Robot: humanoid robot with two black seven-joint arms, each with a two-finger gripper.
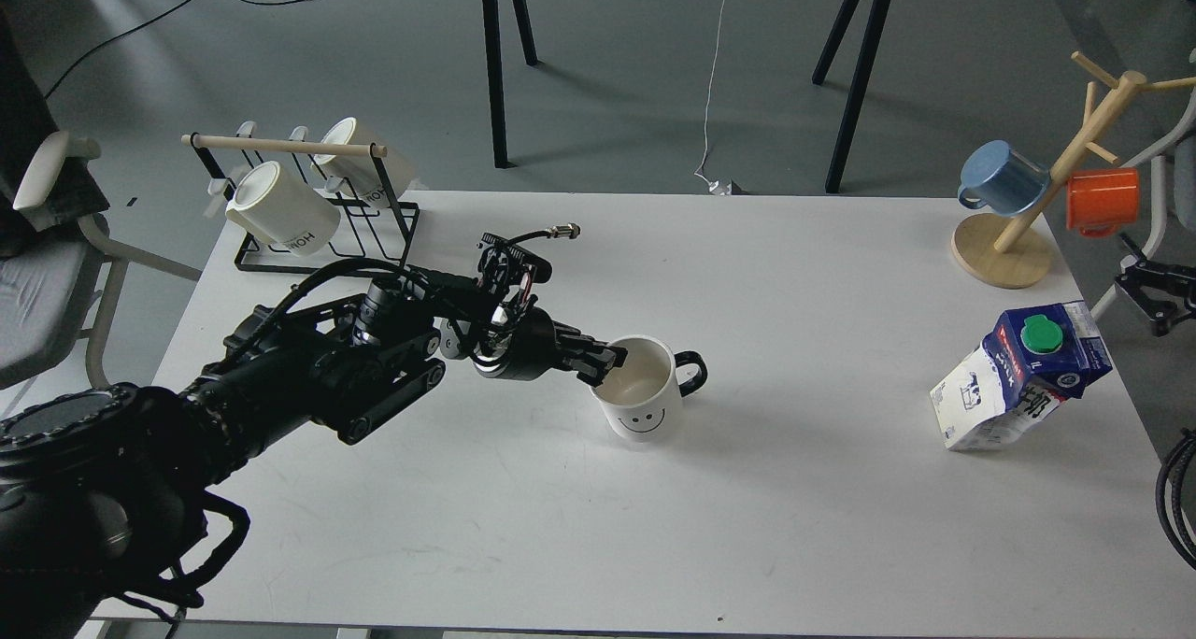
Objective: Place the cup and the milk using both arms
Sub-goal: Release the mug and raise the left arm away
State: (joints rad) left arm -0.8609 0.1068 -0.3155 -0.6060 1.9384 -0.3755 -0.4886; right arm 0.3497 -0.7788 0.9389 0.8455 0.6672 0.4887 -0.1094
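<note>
The cup (645, 411), cream-white with a black handle and a smiley face, is upright near the middle of the white table (804, 275), at or just above its surface. My left gripper (604, 360) is shut on the cup's left rim, one finger inside. The milk (1020, 377), a carton with a dark blue top and green cap, stands tilted near the table's right edge. My right gripper (1151, 295) is beyond the right edge of the table, apart from the milk. It is small and dark, so its fingers cannot be told apart.
A black wire rack (313, 233) with two lettered cream mugs (280, 209) stands at the back left. A wooden mug tree (1014, 237) with a blue mug (1002, 177) and an orange mug (1103, 200) stands at the back right.
</note>
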